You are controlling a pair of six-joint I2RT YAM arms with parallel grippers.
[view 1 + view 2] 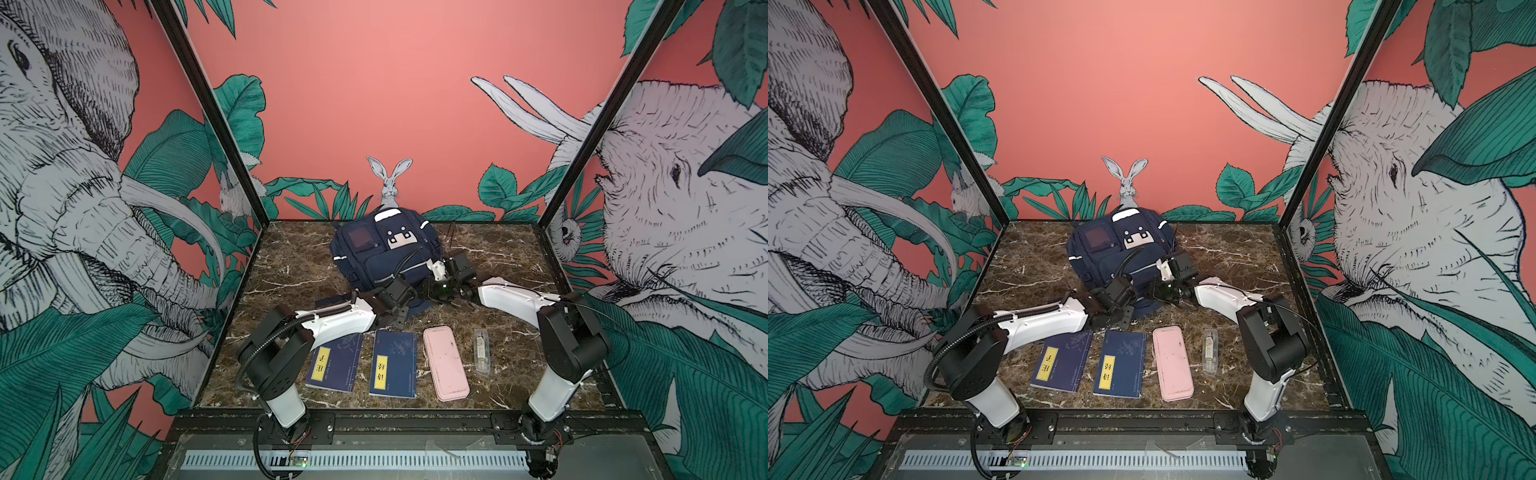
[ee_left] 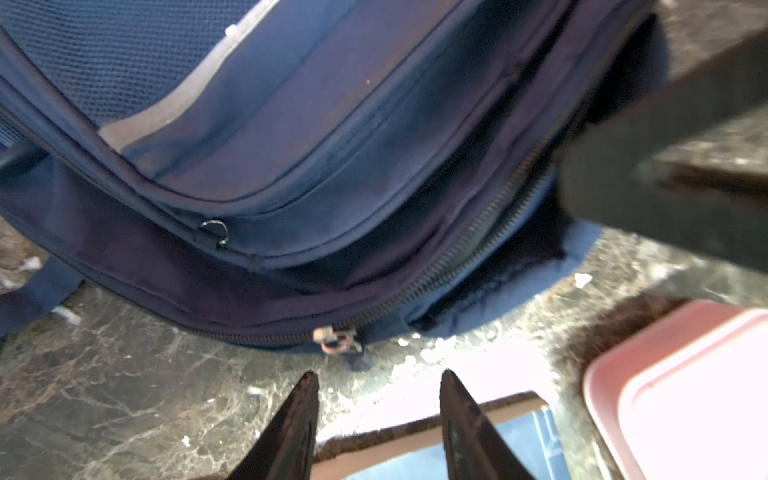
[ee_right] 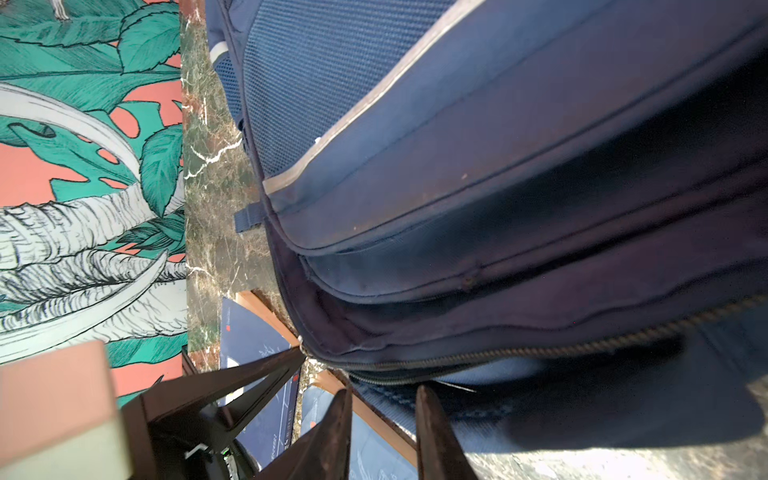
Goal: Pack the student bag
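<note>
My left end effector (image 2: 378,399) is part open and empty, tips just short of the zip pull (image 2: 336,338) on the student bag (image 2: 332,145), a large navy-blue fabric backpack. My right end effector (image 3: 382,415) is narrowly parted, empty, at the bag's edge. Bag lies far-centre on the dark marble table (image 1: 507,257).

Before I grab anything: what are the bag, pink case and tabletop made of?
Bag: matte woven synthetic fabric, probably nylon or polyester; visible weave, mesh panel, soft folds.
Pink case: likely hard plastic, smooth, scuffed; rigid rounded edges.
Tabletop: dark brown marble look, polished with glare; real stone or printed laminate, cannot tell.
</note>
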